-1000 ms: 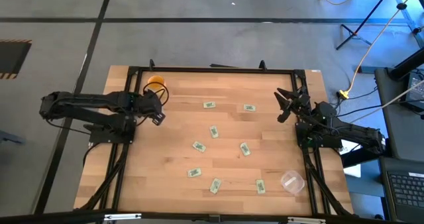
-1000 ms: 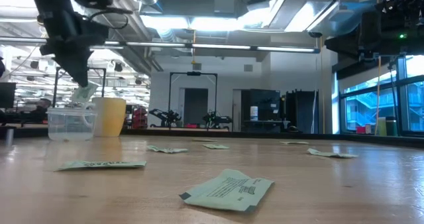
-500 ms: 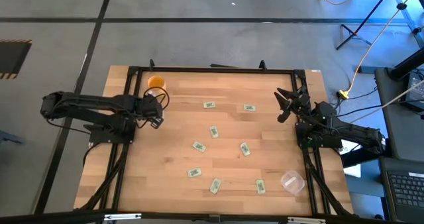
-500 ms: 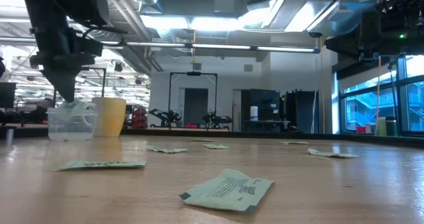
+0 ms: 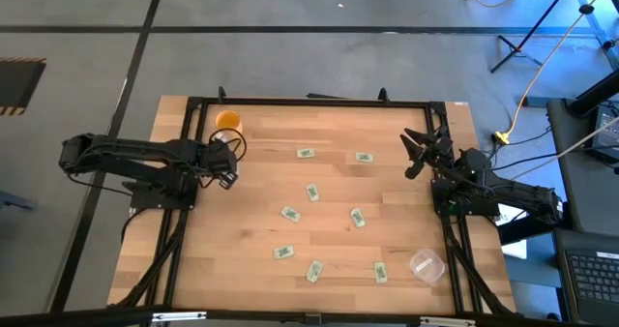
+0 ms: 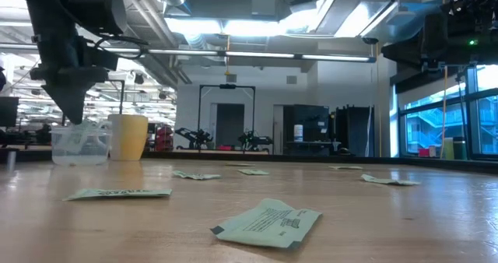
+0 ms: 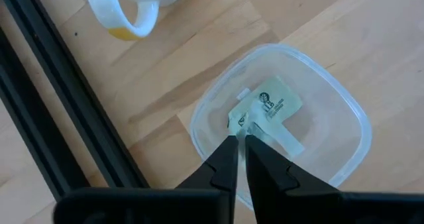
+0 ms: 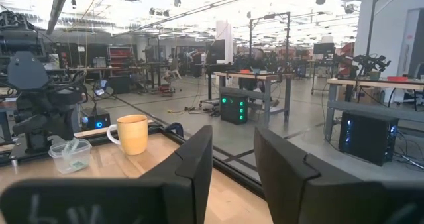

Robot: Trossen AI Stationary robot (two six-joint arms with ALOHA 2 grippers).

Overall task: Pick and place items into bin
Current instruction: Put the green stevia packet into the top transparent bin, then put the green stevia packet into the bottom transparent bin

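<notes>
My left gripper (image 5: pixel 229 168) is at the table's far left, beside the orange cup (image 5: pixel 227 121). It reaches down into a clear plastic bin (image 7: pixel 331 111) and is shut on a light green packet (image 7: pixel 270 105). In the low view the left gripper (image 6: pixel 74 117) dips into the bin (image 6: pixel 80 144). Several more packets lie flat on the wood, among them ones at mid-table (image 5: pixel 312 192) and near the front (image 5: pixel 314 270). My right gripper (image 5: pixel 418 155) waits open above the table's far right side. My left gripper pinches the packet's edge (image 7: pixel 240 123) between its two fingertips (image 7: pixel 228 146), coming from above and pointing down. The packet hangs below the tips inside the bin; whether it rests on the bin's floor, I cannot tell.
The orange cup (image 6: pixel 128 136) stands right next to the bin. A second clear plastic container (image 5: pixel 427 264) sits at the table's near right corner. A black frame (image 5: pixel 309 102) runs around the table's edges. Loose packets (image 6: pixel 268 222) dot the middle and near part.
My left gripper has moved down and a little toward the table's front edge, carrying the hanging packet from above the bin's rim down into the bin. The right arm has kept still.
</notes>
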